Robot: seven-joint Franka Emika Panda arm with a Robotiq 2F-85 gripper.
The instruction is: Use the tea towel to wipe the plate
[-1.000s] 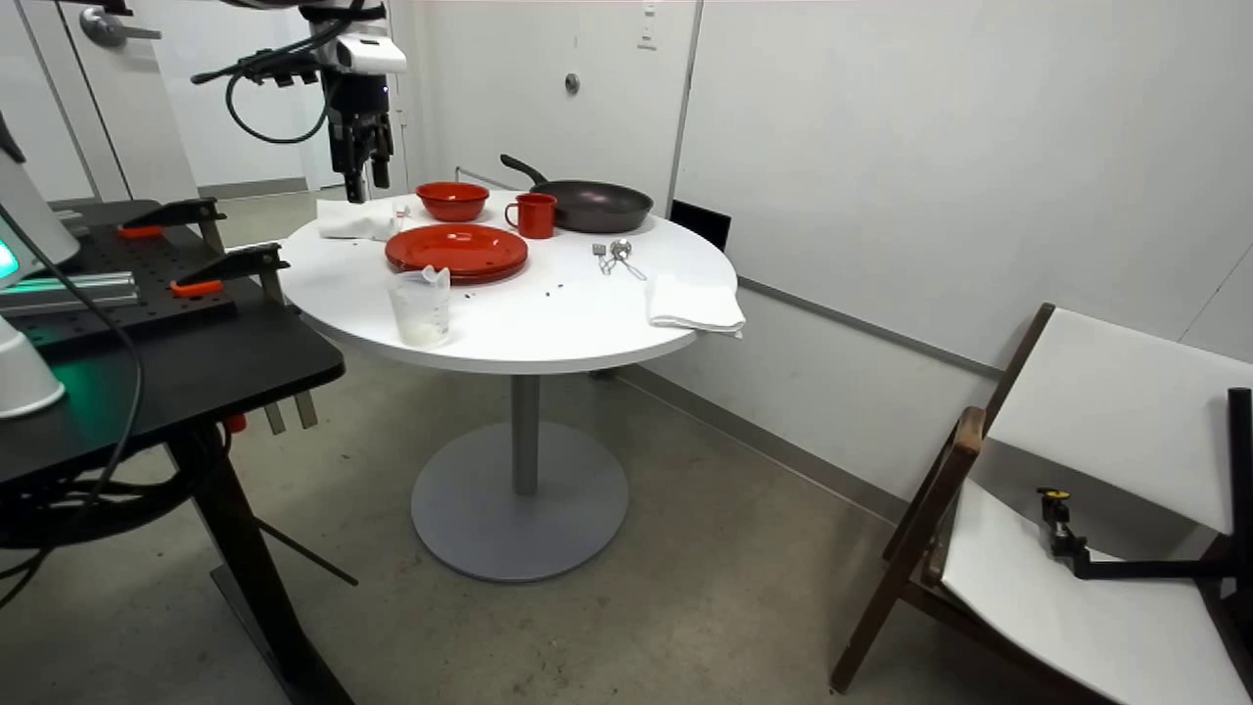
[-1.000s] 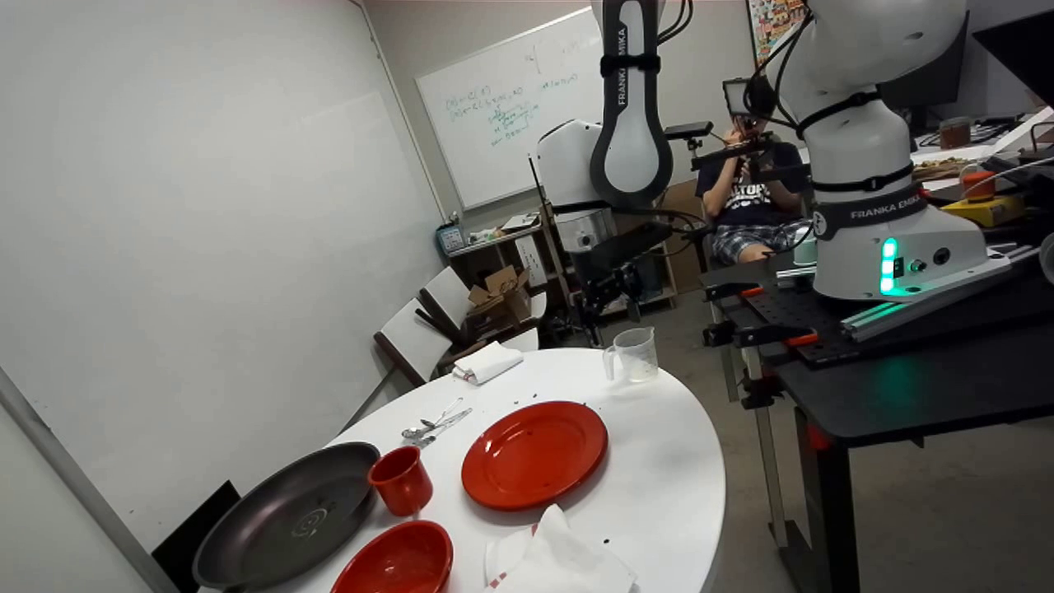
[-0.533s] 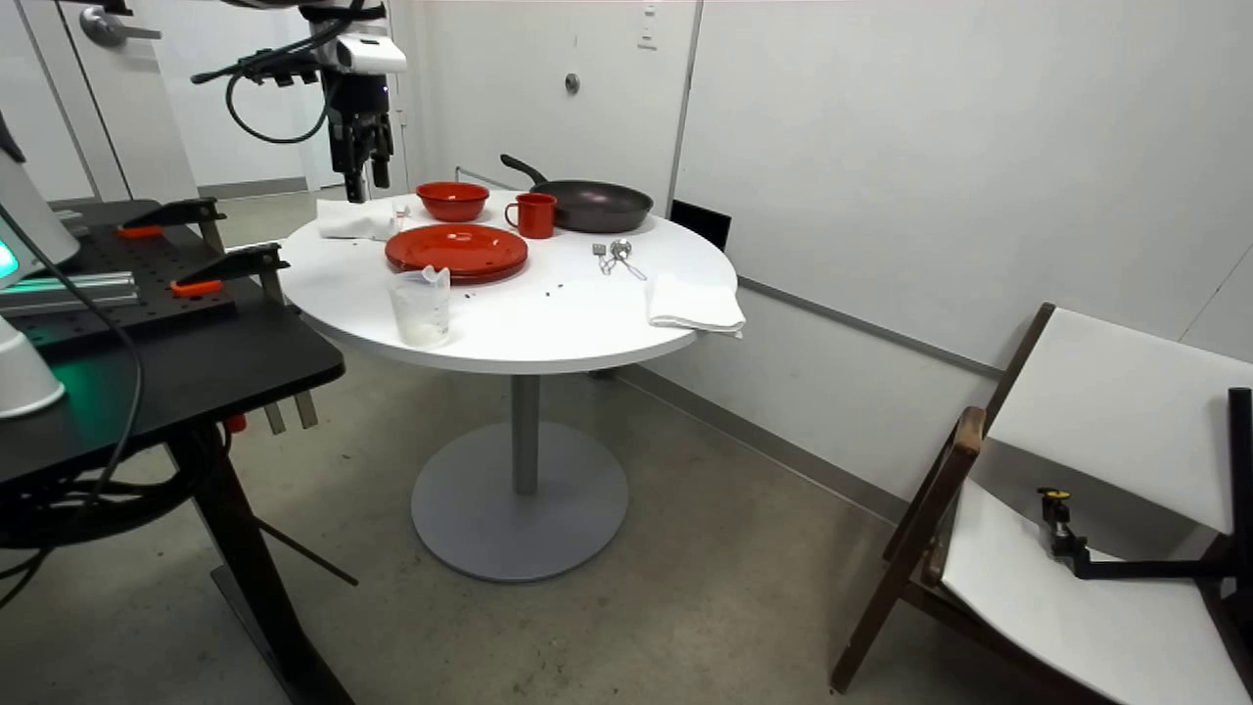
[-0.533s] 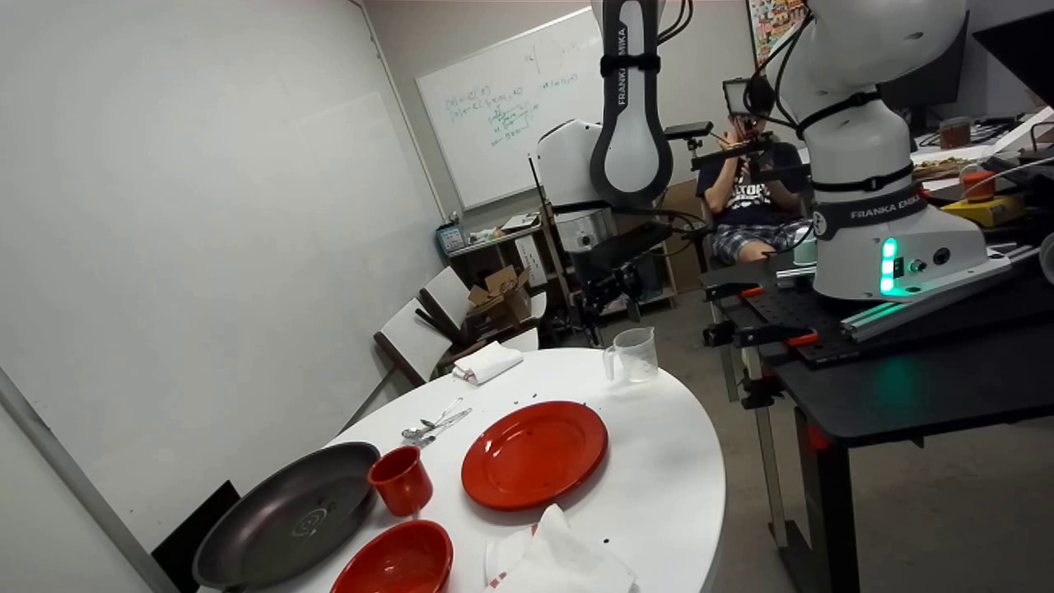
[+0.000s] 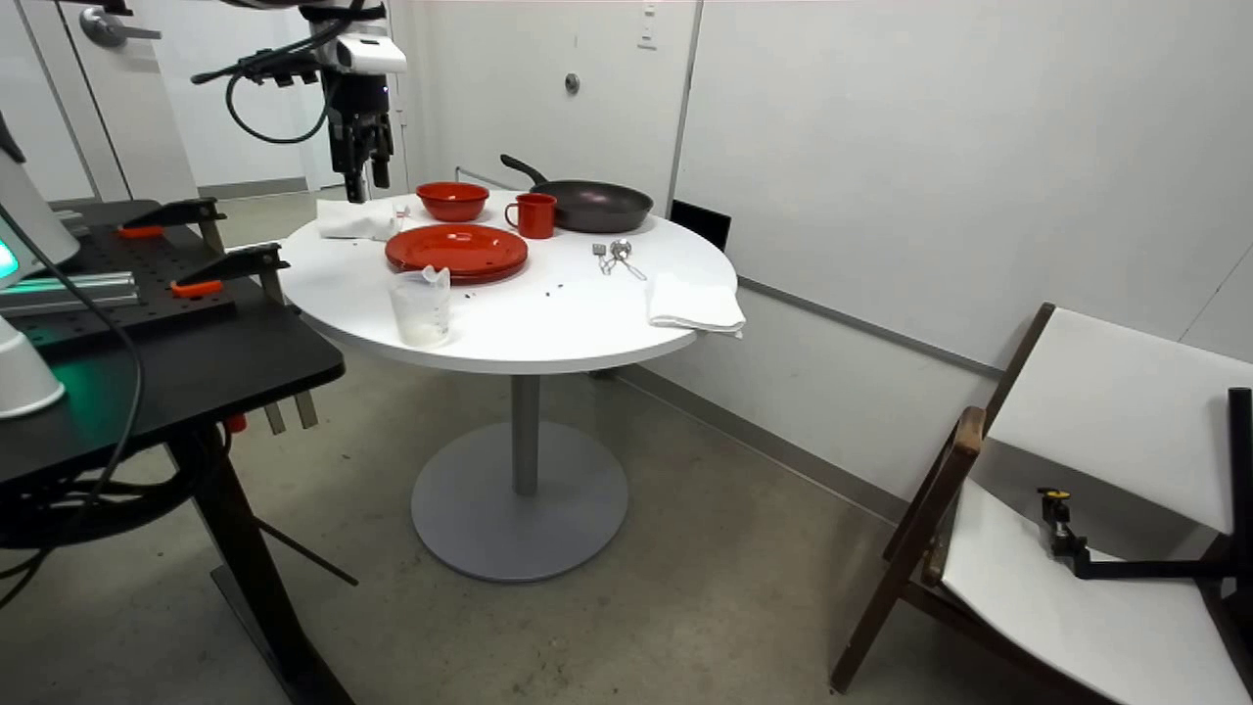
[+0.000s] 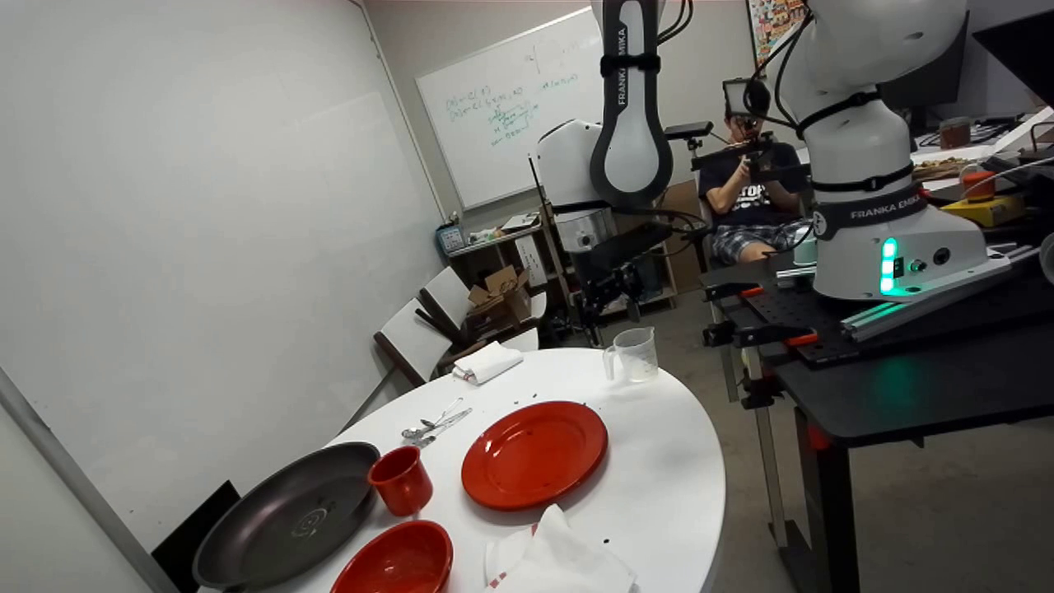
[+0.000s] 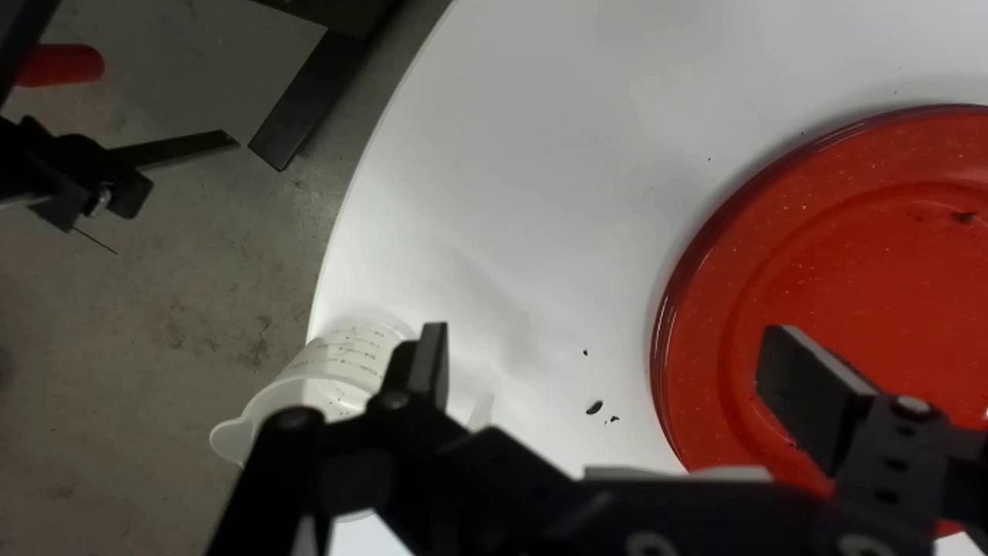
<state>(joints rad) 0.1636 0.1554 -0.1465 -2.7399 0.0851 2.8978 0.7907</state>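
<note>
Raised above the white table (image 5: 568, 328), my gripper (image 7: 617, 371) stands open, its fingers wide apart and nothing held. The plate (image 7: 888, 270), round and red-orange with dark specks on it, fills the right of the wrist view, lower than the gripper. Both exterior views show the plate (image 6: 535, 453) flat on the table. Two white cloths lie there: a loosely folded cloth (image 6: 560, 556) beside the plate, and a neatly folded cloth (image 5: 695, 305) at the table's edge. Which of them is the tea towel I cannot tell. Neither cloth touches the gripper.
A clear measuring cup (image 7: 340, 363) stands near the table edge, low left in the wrist view. Around the plate are a red mug (image 6: 401, 482), a red bowl (image 5: 452, 201), a black frying pan (image 5: 595, 206) and metal utensils (image 5: 619, 257). Dark crumbs (image 7: 594, 407) dot the table.
The arm, gripper and table objects have kept their places. Only the seated person in the background has shifted head and hands.
</note>
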